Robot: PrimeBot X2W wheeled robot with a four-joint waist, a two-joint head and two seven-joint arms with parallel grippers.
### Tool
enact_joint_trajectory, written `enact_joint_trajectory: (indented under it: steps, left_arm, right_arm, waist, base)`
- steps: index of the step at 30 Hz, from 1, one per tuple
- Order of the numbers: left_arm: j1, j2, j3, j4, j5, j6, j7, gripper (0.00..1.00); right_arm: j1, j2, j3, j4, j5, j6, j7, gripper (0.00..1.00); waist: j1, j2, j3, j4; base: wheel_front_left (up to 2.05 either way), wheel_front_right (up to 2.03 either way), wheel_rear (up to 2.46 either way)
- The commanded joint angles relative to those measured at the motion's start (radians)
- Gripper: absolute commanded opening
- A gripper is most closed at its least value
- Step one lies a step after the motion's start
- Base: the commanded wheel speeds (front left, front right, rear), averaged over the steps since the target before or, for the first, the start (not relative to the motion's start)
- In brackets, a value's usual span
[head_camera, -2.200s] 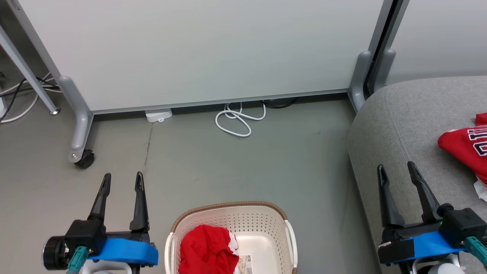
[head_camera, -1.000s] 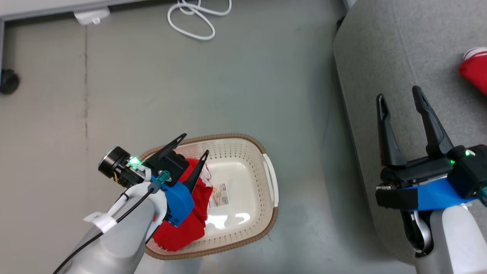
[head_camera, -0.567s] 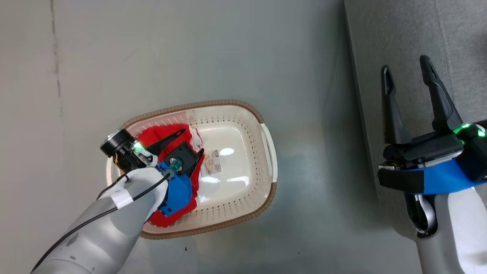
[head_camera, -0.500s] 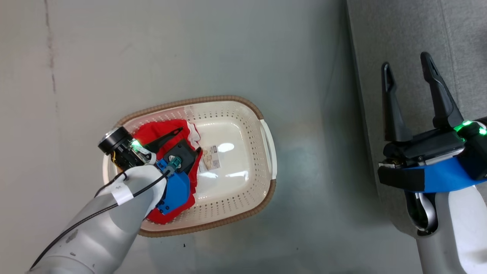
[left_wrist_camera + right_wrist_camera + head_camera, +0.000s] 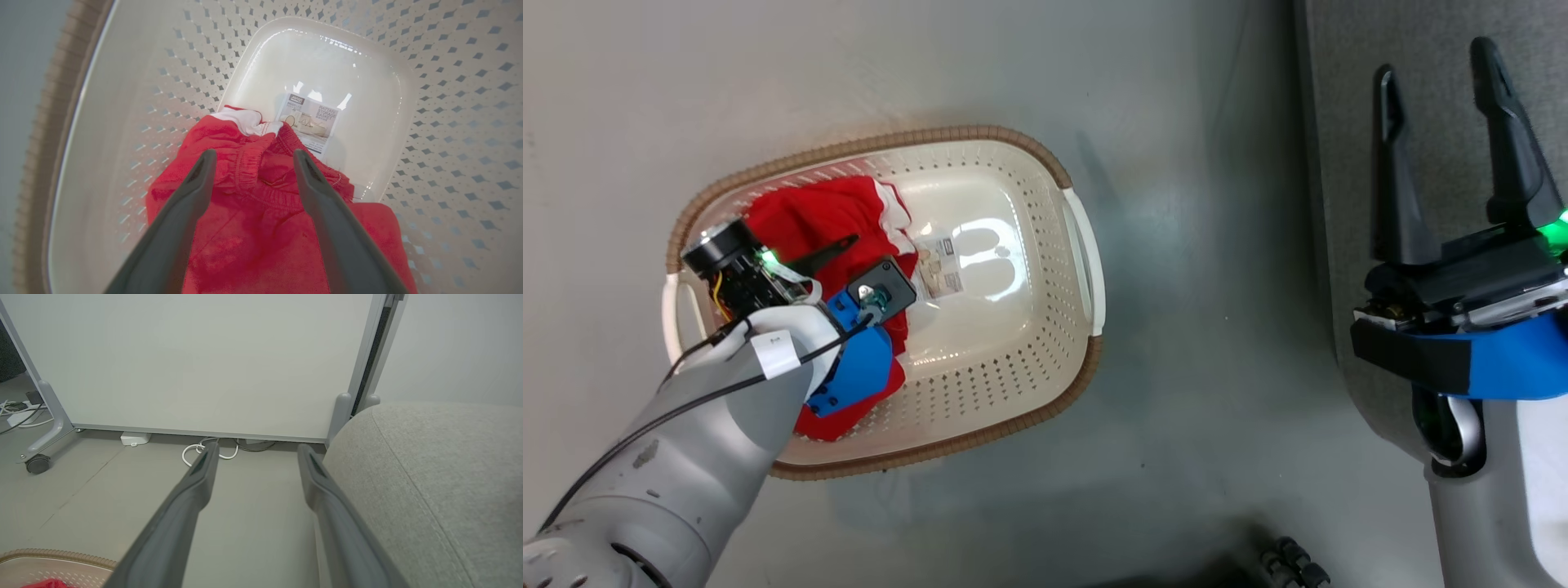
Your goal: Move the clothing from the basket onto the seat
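Glossy plastic basket (image 5: 1013, 359); soft cloth shorts (image 5: 253, 228); matt fabric seat (image 5: 429, 465)

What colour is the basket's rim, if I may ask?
Woven-look brown; the basket rim shows best in the head view.

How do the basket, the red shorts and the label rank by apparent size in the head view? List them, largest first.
1. The basket, by far the largest.
2. The red shorts, lying in its left part; partly covered, yet clearly second.
3. The label on the basket's bottom, the smallest.
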Motion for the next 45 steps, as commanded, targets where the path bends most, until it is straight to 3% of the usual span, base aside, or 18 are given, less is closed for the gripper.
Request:
enact_joint_trajectory:
  steps: [1, 8, 23, 38, 39, 40, 41, 42, 45]
  left_arm:
    - [-0.029, 0.010, -0.010, 0.006, -0.002, 0.000, 0.008, 1.00]
    - [-0.086, 0.016, -0.028, 0.028, 0.001, 0.002, 0.032, 1.00]
    - [-0.132, 0.027, -0.026, 0.045, -0.008, 0.076, 0.071, 1.00]
    - [-0.143, 0.019, -0.025, 0.047, -0.035, 0.059, 0.102, 1.00]
    - [-0.141, 0.021, -0.026, 0.047, -0.034, 0.058, 0.106, 0.75]
    - [-0.140, 0.023, -0.027, 0.047, -0.035, 0.056, 0.109, 0.39]
    - [-0.140, 0.025, -0.028, 0.047, -0.034, 0.054, 0.112, 0.13]
    - [-0.141, 0.025, -0.030, 0.047, -0.030, 0.052, 0.110, 0.00]
    - [-0.152, 0.026, -0.033, 0.047, -0.026, 0.046, 0.108, 0.00]
  right_arm:
    - [-0.016, 0.005, -0.008, -0.014, -0.007, 0.000, -0.003, 1.00]
    - [-0.015, 0.016, -0.025, -0.050, -0.009, 0.000, -0.003, 1.00]
    - [0.009, 0.035, -0.038, -0.105, -0.030, 0.000, -0.003, 1.00]
    - [0.022, 0.043, -0.040, -0.123, -0.034, 0.000, -0.003, 1.00]
    - [0.023, 0.043, -0.040, -0.124, -0.035, 0.000, -0.003, 1.00]
    - [0.024, 0.044, -0.040, -0.124, -0.035, 0.000, -0.003, 1.00]
    - [0.024, 0.044, -0.040, -0.124, -0.036, 0.000, -0.003, 1.00]
    - [0.025, 0.044, -0.041, -0.125, -0.036, 0.000, -0.003, 1.00]
    - [0.025, 0.045, -0.043, -0.121, -0.036, 0.000, -0.003, 1.00]
  waist:
    - [-0.0001, 0.0000, 0.047, -0.011]
    - [-0.0001, 0.0000, 0.109, -0.016]
    - [-0.0001, 0.0000, 0.200, -0.028]
    - [-0.0001, 0.0000, 0.241, -0.038]
    - [-0.0001, 0.0000, 0.242, -0.039]
    - [-0.0001, 0.0000, 0.242, -0.039]
    - [-0.0001, 0.0000, 0.243, -0.039]
    - [-0.0001, 0.0000, 0.243, -0.039]
    - [-0.0001, 0.0000, 0.242, -0.037]
  base:
    - [0.00, 0.00, 0.00]
    - [0.00, 0.00, 0.00]
    - [0.00, 0.00, 0.00]
    - [0.00, 0.00, 0.00]
    - [0.00, 0.00, 0.00]
    - [0.00, 0.00, 0.00]
    - [0.00, 0.00, 0.00]
    - [0.00, 0.00, 0.00]
    - [0.00, 0.00, 0.00]
